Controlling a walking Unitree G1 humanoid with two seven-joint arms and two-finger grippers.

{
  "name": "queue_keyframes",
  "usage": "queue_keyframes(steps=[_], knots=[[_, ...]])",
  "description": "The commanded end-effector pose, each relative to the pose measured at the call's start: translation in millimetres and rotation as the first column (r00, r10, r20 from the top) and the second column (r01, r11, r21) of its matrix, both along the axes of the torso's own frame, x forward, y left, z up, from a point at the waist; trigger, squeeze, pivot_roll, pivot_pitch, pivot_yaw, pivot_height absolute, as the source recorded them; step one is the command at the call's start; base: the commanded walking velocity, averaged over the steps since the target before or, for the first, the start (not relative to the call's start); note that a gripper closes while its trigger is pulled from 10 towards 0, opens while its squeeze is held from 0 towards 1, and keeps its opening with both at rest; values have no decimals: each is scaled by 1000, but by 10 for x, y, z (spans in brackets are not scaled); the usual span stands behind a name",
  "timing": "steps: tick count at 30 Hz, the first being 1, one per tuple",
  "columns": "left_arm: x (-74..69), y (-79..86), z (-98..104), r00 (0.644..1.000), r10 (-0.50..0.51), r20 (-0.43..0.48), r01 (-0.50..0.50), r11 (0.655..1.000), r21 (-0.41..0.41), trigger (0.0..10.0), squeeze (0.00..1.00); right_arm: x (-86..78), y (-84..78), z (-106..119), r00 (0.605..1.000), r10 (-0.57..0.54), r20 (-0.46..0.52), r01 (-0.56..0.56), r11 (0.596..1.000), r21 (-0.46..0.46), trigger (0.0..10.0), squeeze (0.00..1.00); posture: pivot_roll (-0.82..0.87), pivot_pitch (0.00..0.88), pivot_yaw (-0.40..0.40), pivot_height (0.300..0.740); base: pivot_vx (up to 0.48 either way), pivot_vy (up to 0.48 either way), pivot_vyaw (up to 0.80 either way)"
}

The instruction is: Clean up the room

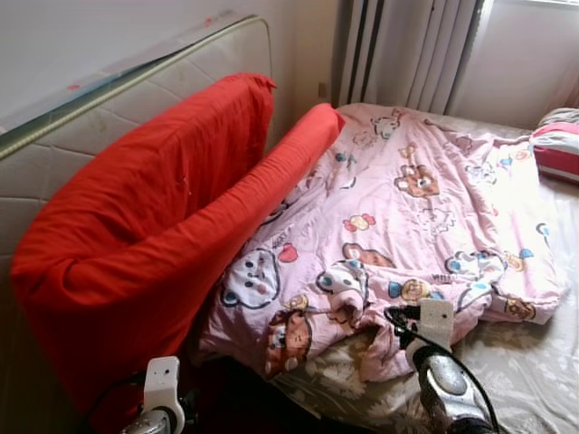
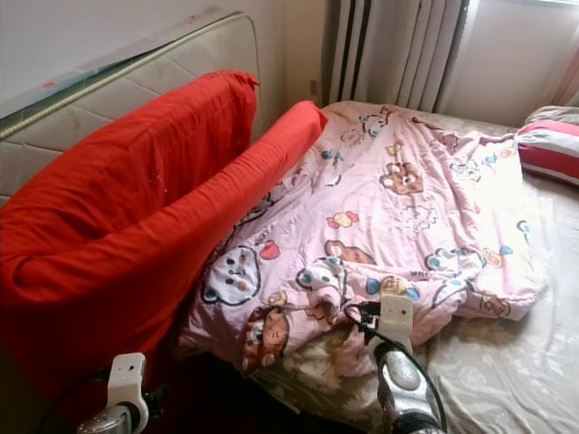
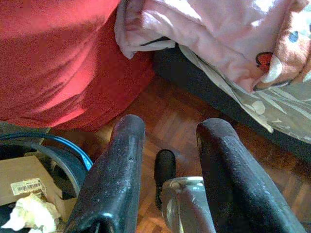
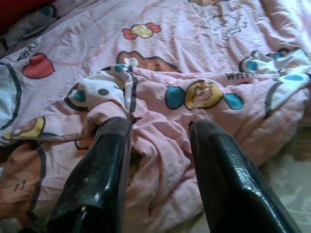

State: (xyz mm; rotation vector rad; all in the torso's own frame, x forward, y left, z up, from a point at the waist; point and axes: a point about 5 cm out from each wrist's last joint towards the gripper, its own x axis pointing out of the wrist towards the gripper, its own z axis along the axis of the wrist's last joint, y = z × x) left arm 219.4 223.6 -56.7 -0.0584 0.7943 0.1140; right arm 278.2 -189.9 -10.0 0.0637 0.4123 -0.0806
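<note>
Blanket [image 1: 407, 208] soft printed cloth; red cover [image 1: 136, 226] matt fabric; floor [image 3: 170, 126] glossy wood parquet.

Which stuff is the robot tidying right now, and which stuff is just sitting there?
Being tidied:
pink cartoon blanket, bunched at the bed's near edge
right gripper, open, above a fold of blanket

Just lying about:
red mattress cover
striped pillow
cardboard box in a bin
left gripper, open, high over the floor
</note>
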Motion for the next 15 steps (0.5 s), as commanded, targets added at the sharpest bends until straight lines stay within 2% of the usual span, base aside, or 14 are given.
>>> queue_keyframes(steps=[1, 10, 15], knots=[[-25, 19, -11, 1000, -14, -11, 14, 1000, 17, 10000, 0, -8, -14, -8, 1000, -1, -6, 1, 1000, -3, 10000, 0, 11, 0, 7, 674, 0, 0, 0], [-26, 18, -12, 1000, -12, -10, 12, 1000, 17, 10000, 0, -52, -23, -64, 999, 7, -53, -7, 1000, -14, 10000, 0, 10, 0, 6, 674, 0, 0, 0], [-26, 17, -12, 1000, -11, -10, 11, 1000, 15, 10000, 0, -54, -26, -69, 998, 6, -64, -8, 1000, -27, 10000, 0, 10, 0, 6, 639, 0, 0, 0]])
